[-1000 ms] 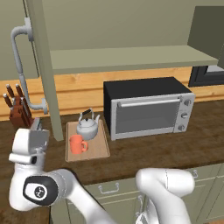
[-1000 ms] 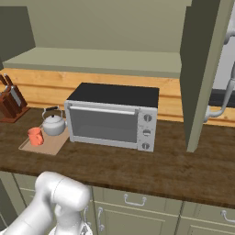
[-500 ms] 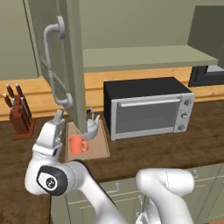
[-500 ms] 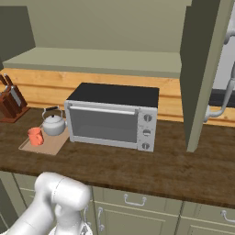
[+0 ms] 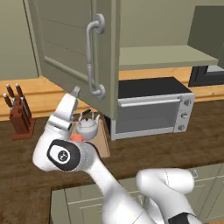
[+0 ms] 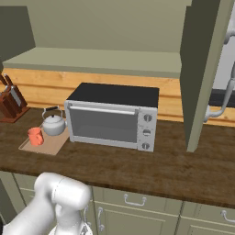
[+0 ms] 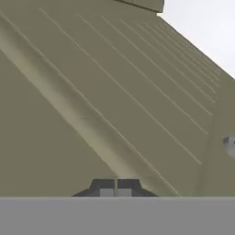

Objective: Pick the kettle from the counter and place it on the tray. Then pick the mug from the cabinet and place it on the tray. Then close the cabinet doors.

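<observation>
The left cabinet door is swinging across the front of the cabinet: a second ago it was standing edge-on at the far left of the left base view, and now its slatted face is turning toward me and covering the left part of the shelf. Its long axis is running upright, with one curved silver handle hanging vertically near its free edge. The right cabinet door is standing open, edge toward the room, in the same place as before, and I am counting two doors in all.

One toaster oven is sitting on the dark worktop, unmoved. Just to its left, one tray is lying flat, carrying one kettle and one mug; the kettle's dark handle is arching over its top. One knife block is standing farther left.

My tool is pressing close against the door's slats, its two tips closed together and holding nothing; it has risen from beside the tray up toward the door's lower edge.
</observation>
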Robot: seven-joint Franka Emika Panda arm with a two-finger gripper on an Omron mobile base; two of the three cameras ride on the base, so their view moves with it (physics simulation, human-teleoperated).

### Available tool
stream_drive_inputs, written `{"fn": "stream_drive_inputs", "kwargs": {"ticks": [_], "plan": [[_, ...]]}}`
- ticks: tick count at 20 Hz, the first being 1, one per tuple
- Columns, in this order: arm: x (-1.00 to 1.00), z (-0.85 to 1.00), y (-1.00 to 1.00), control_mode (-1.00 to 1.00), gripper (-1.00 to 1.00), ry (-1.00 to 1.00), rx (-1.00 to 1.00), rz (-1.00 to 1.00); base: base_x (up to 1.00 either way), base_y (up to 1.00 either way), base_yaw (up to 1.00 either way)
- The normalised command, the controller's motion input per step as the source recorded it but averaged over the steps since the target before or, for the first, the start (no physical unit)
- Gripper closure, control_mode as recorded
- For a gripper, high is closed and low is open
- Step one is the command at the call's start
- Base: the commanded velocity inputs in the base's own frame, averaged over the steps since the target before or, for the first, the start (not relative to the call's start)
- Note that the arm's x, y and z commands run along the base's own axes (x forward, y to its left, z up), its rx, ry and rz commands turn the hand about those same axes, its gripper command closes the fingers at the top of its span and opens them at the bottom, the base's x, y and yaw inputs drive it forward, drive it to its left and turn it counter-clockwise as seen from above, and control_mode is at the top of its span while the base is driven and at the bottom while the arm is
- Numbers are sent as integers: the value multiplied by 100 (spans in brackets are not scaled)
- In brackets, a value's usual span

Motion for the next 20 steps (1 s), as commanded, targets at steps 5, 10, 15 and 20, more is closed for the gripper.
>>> {"fn": "stream_drive_inputs", "kwargs": {"ticks": [5,10,15,20], "plan": [[50,75,-43,-100,100,44,6,0,0,0,0],[63,51,-48,-100,100,38,5,0,0,0,0],[54,34,-54,-100,100,25,3,1,0,0,0],[53,0,-55,-100,100,7,0,4,0,0,0]]}}
